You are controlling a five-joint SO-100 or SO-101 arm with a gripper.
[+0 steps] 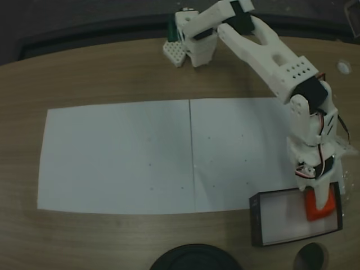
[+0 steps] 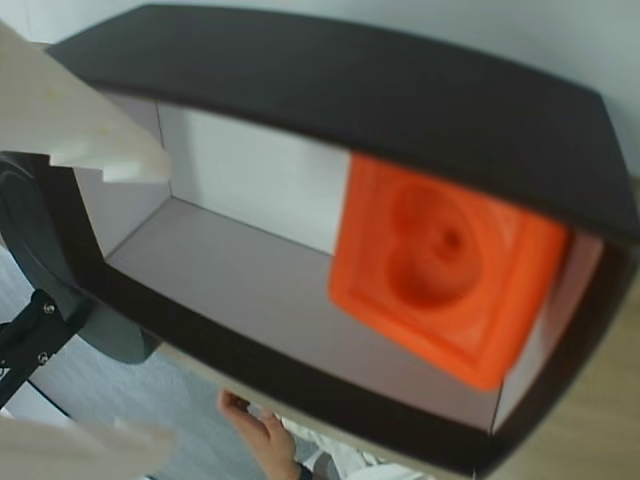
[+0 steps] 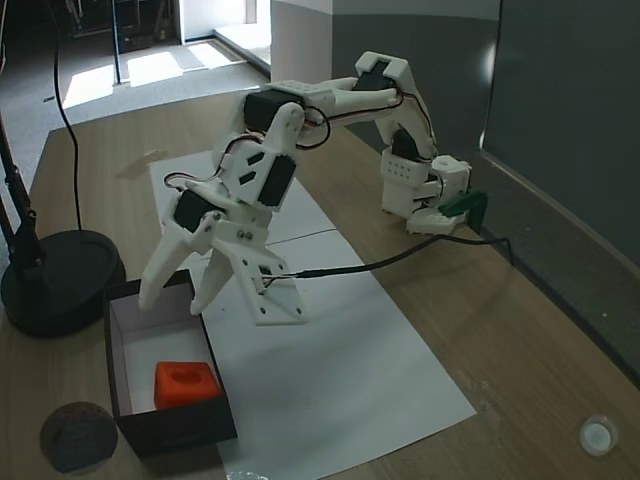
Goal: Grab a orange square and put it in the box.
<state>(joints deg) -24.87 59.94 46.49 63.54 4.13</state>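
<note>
The orange square [image 3: 187,384] is lying on the white floor of the box [image 3: 121,371], free of the hand [image 3: 175,299], whose two white fingers are spread apart and hanging just above the box's open top. In a fixed view from above, the block [image 1: 316,207] is sitting at about three o'clock inside the box [image 1: 256,219], close against the wall on that side, and the arm is covering part of it. The wrist view is looking at a slant into the box [image 2: 400,90], with the block [image 2: 440,265] resting hollow face up and nothing else in there with it. To my eye the drop looks done, so the risk is in pulling away: the box is light and thin-walled, and a fingertip [image 3: 151,296] catching the rim on the way up could drag or tip it along the worktop [image 3: 520,330] and spill the block. A black round base [image 3: 55,285] is standing just beside the box at about eleven o'clock in that side view.
</note>
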